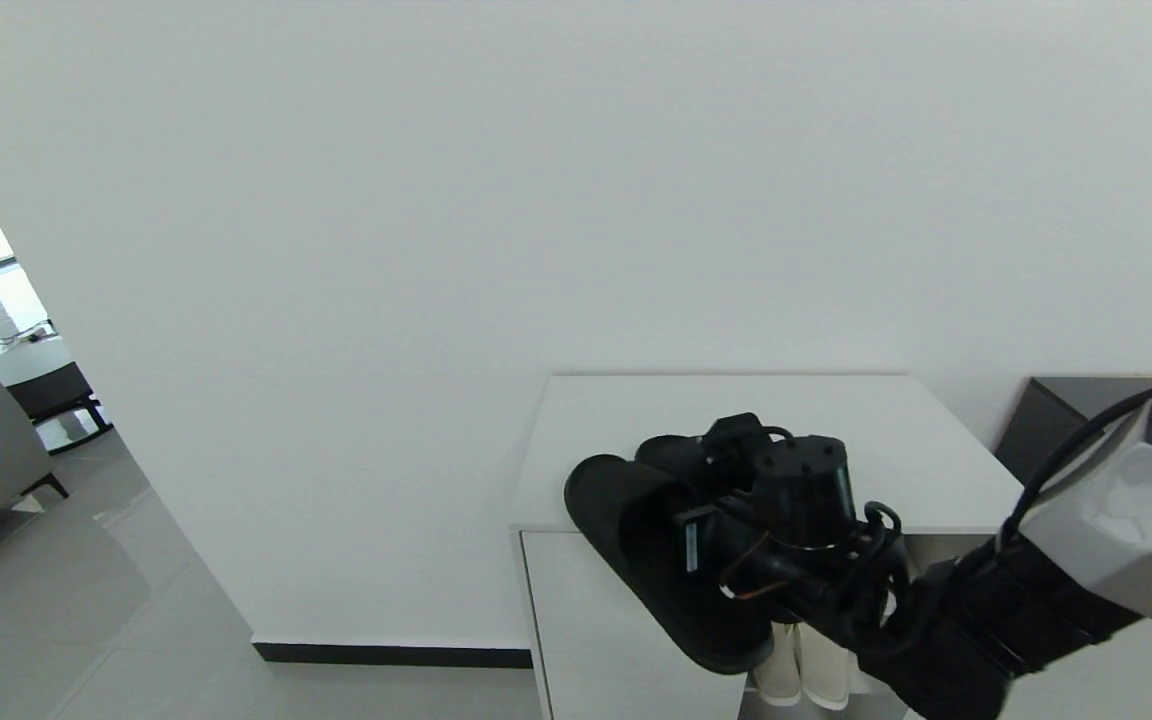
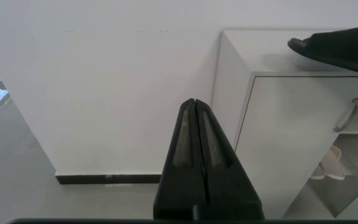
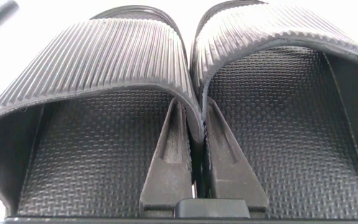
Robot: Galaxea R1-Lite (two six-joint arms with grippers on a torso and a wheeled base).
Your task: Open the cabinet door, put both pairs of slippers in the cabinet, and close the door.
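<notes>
My left gripper hangs beside the cabinet, jaws pressed together on nothing. The black slippers hang over the cabinet's front edge, with the right gripper clamped on both inner strap edges. They look light, soft and rubbery, so I expect sag; that central pinch seems best. The left wrist view shows the white slippers shelved inside; the right wrist view shows the pinch, which the wrist hides from the head view.

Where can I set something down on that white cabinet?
The white cabinet's flat top is bare along the back wall and toward its right edge. Its front is crowded: the pair of black ribbed rubber slippers is held there, pinched in the right gripper.
</notes>
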